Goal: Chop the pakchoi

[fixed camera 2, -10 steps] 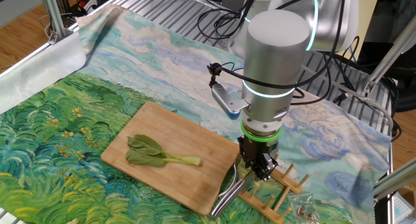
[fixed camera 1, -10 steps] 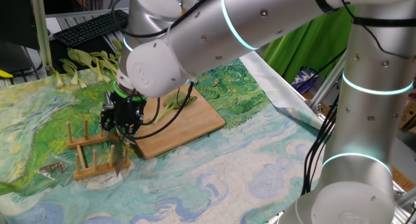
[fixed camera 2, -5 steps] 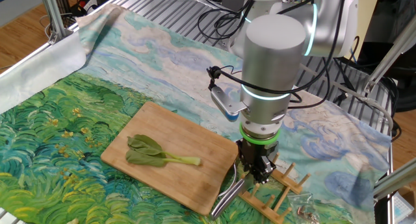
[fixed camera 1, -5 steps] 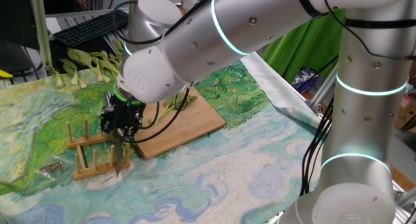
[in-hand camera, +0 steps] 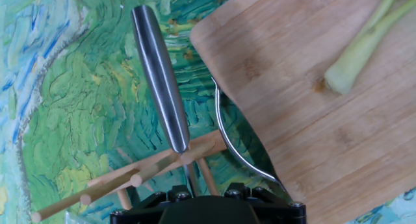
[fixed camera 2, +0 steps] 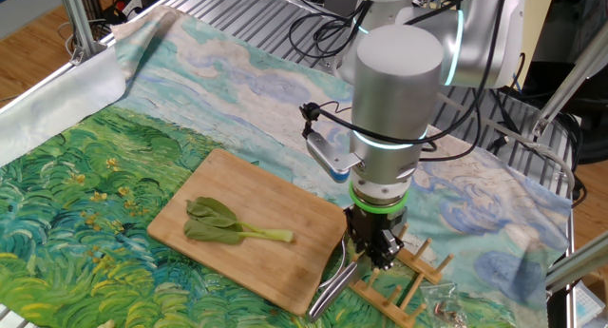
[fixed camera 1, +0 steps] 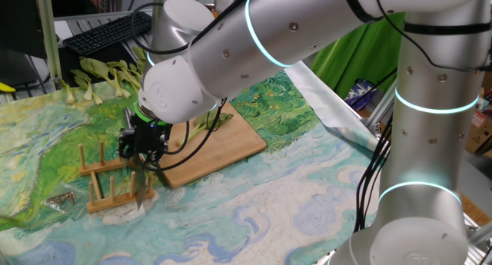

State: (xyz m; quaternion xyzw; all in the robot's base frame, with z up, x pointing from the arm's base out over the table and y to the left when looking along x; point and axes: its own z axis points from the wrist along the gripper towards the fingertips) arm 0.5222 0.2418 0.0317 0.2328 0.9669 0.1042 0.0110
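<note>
My jaws (fixed camera 2: 377, 255) hang low over the near corner of the wooden cutting board (fixed camera 2: 249, 226), directly above the wooden peg rack (fixed camera 2: 404, 283). Whether they are apart or together cannot be told: the hand view shows only the black housing edge, and both fixed views are too coarse.

The knife (in-hand camera: 159, 87) lies ahead of my jaws: its steel handle extends away over the painted cloth, and its blade (in-hand camera: 237, 143) runs down under my jaws at the peg rack. The handle's near end rests on the rack pegs (in-hand camera: 156, 165).

The pakchoi (fixed camera 2: 233, 223) lies on the board, well apart from my jaws, uncut. Its pale stalk end (in-hand camera: 351, 62) points toward me and its dark leaves point away.

Further whole pakchoi (fixed camera 1: 104, 74) lie on the surface beyond the board, near a keyboard (fixed camera 1: 108, 31).

The surface is covered by a painted cloth (fixed camera 2: 85, 223).
</note>
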